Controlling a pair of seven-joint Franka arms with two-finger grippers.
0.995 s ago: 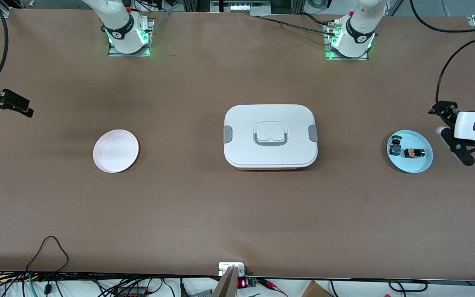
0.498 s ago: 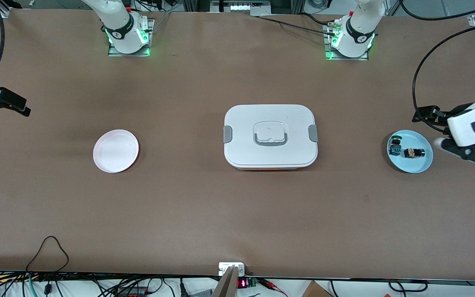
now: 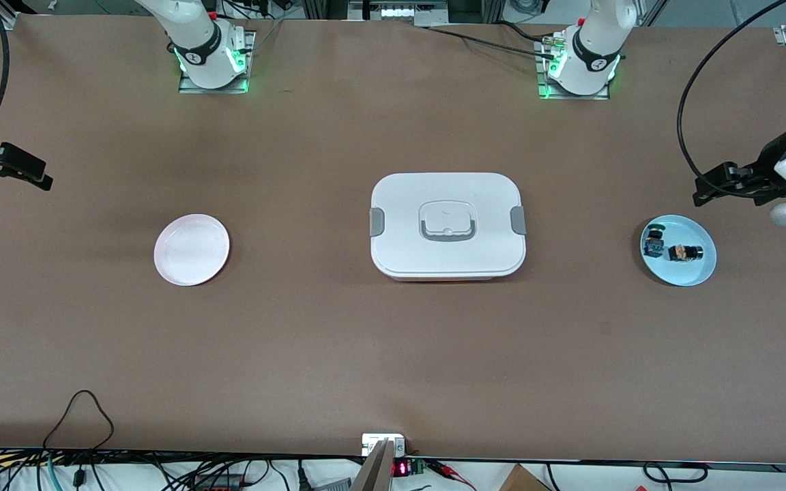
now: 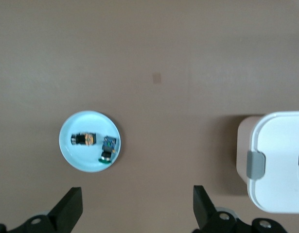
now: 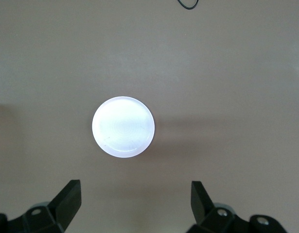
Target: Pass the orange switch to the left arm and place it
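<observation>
Two plates (image 3: 192, 249) (image 3: 696, 273), one box (image 3: 447, 226), one orange switch (image 3: 682, 253), two empty grippers (image 4: 134, 213) (image 5: 134, 206) spread wide.

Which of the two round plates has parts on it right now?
The light blue plate at the left arm's end of the table; it holds the orange switch and a blue-and-green component. The white plate is bare.

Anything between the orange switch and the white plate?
Yes. The box sits on the table directly between the orange switch, on the blue plate, and the white plate. Both tools, left tool and right tool, are open and clear.
</observation>
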